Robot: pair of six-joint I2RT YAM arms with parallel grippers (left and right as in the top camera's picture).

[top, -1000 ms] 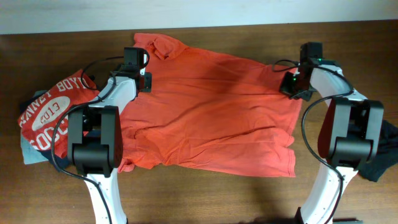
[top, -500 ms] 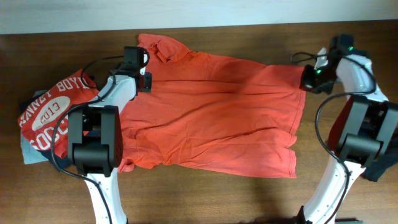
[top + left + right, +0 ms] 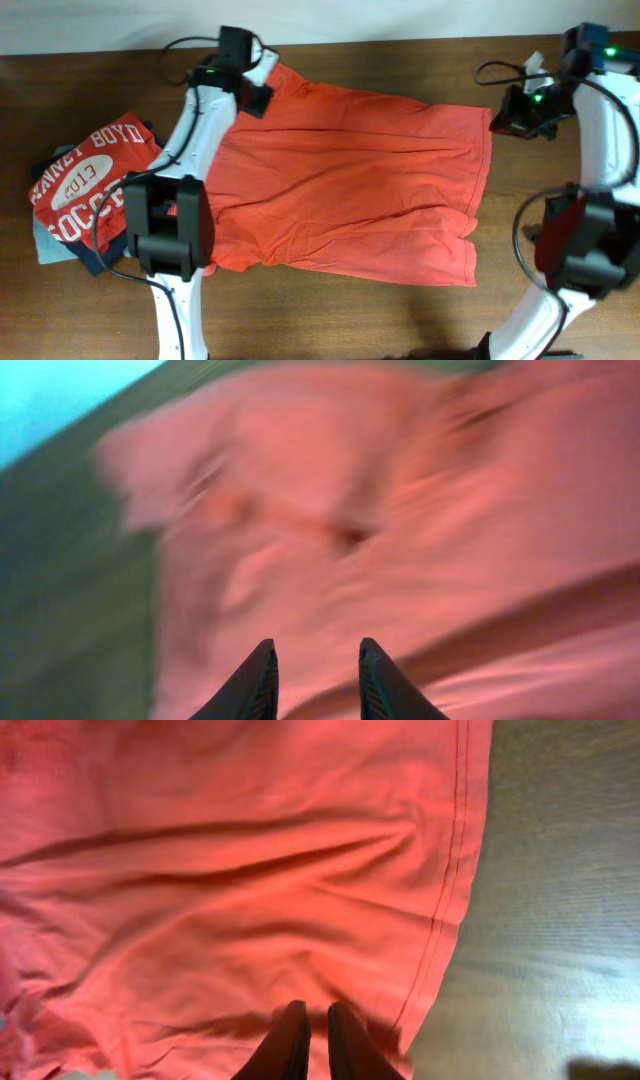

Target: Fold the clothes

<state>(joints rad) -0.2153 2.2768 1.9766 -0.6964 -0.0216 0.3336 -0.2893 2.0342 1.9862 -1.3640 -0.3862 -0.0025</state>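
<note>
A large orange-red shirt (image 3: pixel 350 170) lies spread flat across the middle of the wooden table (image 3: pixel 560 320). My left gripper (image 3: pixel 256 96) hovers over its collar end at the far left. In the left wrist view, which is blurred by motion, the left gripper (image 3: pixel 313 652) is open with only shirt fabric (image 3: pixel 400 510) below it. My right gripper (image 3: pixel 506 118) is above the shirt's far right corner. In the right wrist view the right gripper (image 3: pixel 318 1012) shows a narrow slit between its fingers, high above the cloth near the stitched hem (image 3: pixel 450 870).
A pile of other clothes sits at the left edge: a red tee with white print (image 3: pixel 85 180) on top, over a pale grey-blue piece (image 3: pixel 45 245) and a dark navy piece (image 3: pixel 100 262). Bare wood (image 3: pixel 560 920) lies right of the hem.
The left arm swung from the shirt's left side up to the collar and its jaws parted. The right arm moved outward to the right and up.
</note>
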